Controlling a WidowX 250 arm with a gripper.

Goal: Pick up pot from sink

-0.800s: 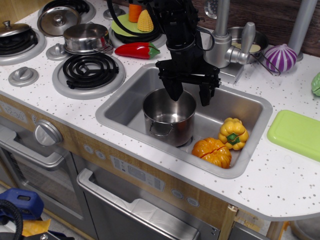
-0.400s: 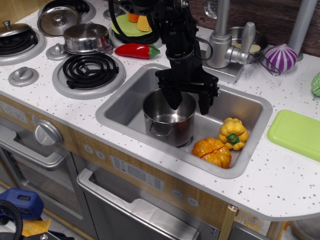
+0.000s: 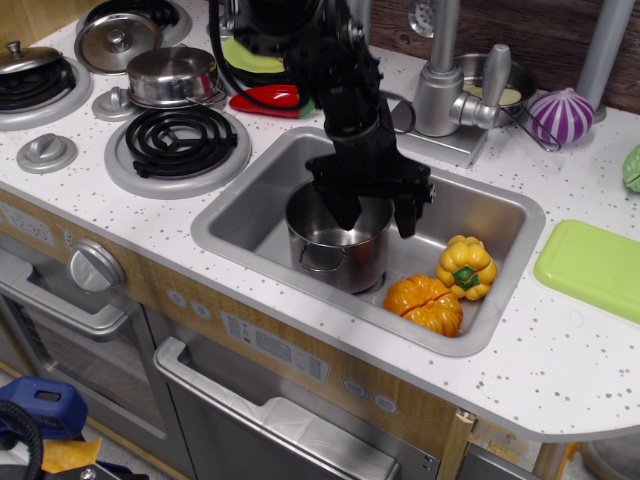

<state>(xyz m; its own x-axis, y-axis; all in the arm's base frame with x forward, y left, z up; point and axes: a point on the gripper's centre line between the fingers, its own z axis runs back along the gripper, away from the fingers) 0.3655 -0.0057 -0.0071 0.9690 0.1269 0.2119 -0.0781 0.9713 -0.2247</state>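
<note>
The tall shiny steel pot (image 3: 330, 255) stands upright in the left part of the steel sink (image 3: 240, 215), one loop handle facing the front. My black gripper (image 3: 375, 212) is open and straddles the pot's right rim. One finger (image 3: 345, 210) reaches inside the pot and the other finger (image 3: 407, 212) hangs outside it. The jaws are apart and do not squeeze the rim.
An orange pumpkin (image 3: 424, 303) and a yellow pepper (image 3: 465, 267) lie in the sink's right front. A squat lidded pot (image 3: 172, 75), burners (image 3: 180, 140), a red pepper (image 3: 262, 99), the faucet (image 3: 440, 80), a purple onion (image 3: 560, 115) and a green board (image 3: 595, 268) sit around.
My gripper has come down and slightly forward, from above the pot's rim to straddling it, still open. The pot has not moved.
</note>
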